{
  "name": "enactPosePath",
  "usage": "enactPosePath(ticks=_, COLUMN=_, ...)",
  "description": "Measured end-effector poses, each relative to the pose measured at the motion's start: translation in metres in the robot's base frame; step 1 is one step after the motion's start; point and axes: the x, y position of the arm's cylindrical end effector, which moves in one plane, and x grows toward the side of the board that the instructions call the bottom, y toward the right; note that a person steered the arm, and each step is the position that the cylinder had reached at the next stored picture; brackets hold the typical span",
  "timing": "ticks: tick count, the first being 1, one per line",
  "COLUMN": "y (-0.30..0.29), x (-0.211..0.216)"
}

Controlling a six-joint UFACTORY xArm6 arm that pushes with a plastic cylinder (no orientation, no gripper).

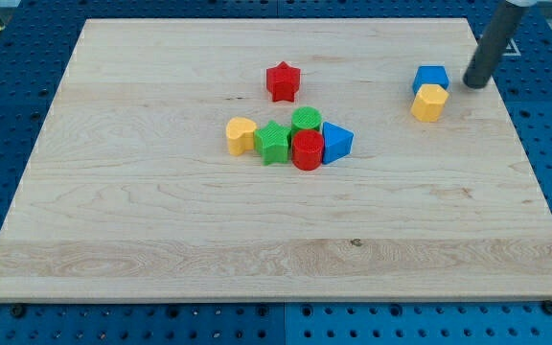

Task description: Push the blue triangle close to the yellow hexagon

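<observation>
Camera view: my tip bare, holding nothing, just right of blue cube behind yellow hexagon. Blue triangle well apart, in central cluster beside red cylinder. Approach step; next, circling to triangle's left, pushing rightward.

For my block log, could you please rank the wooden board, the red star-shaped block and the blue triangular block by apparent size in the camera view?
1. The wooden board, by far the largest.
2. The red star-shaped block and the blue triangular block look alike in size, so I won't rank them.
</observation>
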Motion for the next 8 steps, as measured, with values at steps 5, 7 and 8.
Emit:
enactPosePath(ticks=5, y=-0.21, x=0.027)
enactPosePath(ticks=7, y=-0.201, x=0.049)
enactPosePath(ticks=8, y=-0.19, x=0.062)
